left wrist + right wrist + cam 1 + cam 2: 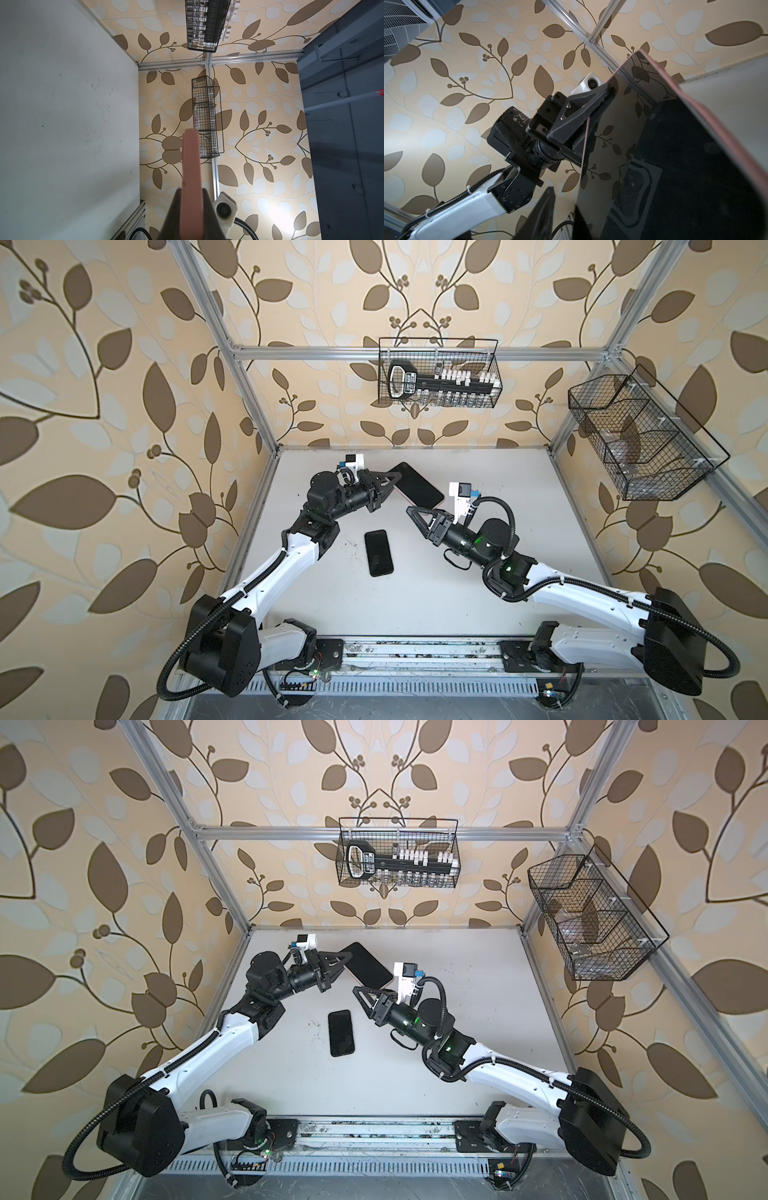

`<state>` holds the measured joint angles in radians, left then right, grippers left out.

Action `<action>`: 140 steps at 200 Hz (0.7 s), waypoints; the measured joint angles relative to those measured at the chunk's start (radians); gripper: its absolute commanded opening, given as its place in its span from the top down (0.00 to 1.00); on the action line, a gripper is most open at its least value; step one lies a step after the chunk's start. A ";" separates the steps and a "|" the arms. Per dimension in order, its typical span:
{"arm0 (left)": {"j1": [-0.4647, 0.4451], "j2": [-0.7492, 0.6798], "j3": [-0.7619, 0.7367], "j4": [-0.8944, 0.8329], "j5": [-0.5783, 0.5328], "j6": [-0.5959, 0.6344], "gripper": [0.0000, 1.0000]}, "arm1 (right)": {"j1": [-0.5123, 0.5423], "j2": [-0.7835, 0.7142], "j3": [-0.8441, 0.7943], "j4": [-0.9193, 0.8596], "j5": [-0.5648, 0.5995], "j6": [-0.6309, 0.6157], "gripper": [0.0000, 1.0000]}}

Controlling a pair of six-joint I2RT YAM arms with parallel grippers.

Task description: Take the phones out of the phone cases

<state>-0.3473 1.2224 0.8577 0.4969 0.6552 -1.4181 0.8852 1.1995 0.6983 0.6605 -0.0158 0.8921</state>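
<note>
A black-screened phone (417, 485) (368, 965) in a pink phone case (191, 158) is held tilted above the back of the table. My left gripper (397, 479) (349, 957) (191, 191) is shut on the case's edge, and one of its fingers (591, 99) lies on the screen (695, 155). The case's pink rim (695, 101) frames the glass. My right gripper (409, 512) (356, 990) (563, 197) sits just below the phone's lower corner. Its fingers are apart with nothing between them. A second, bare black phone (379, 552) (341, 1032) lies flat mid-table.
The white table (498, 593) is fenced by aluminium posts. A wire basket (440, 373) holding a black tool hangs on the back wall. Another wire basket (640, 435) hangs on the right wall. The arm bases stand along the front rail.
</note>
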 measured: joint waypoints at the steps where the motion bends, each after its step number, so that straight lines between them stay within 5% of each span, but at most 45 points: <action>1: 0.000 0.000 0.000 0.000 0.000 0.000 1.00 | 0.001 0.000 0.001 -0.002 0.003 -0.003 0.64; 40: 0.000 0.000 0.000 0.002 0.000 -0.003 1.00 | 0.034 -0.015 0.007 -0.066 0.070 -0.083 0.70; 91: 0.000 0.000 0.000 0.002 -0.002 -0.003 1.00 | 0.034 -0.034 0.007 -0.074 0.088 -0.112 0.53; 140: 0.000 0.000 0.000 0.005 -0.005 -0.004 1.00 | -0.026 -0.054 -0.022 -0.034 0.060 0.005 0.65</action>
<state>-0.3473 1.2224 0.8577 0.5014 0.6506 -1.4223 0.8593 1.1454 0.6765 0.6270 0.0444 0.8974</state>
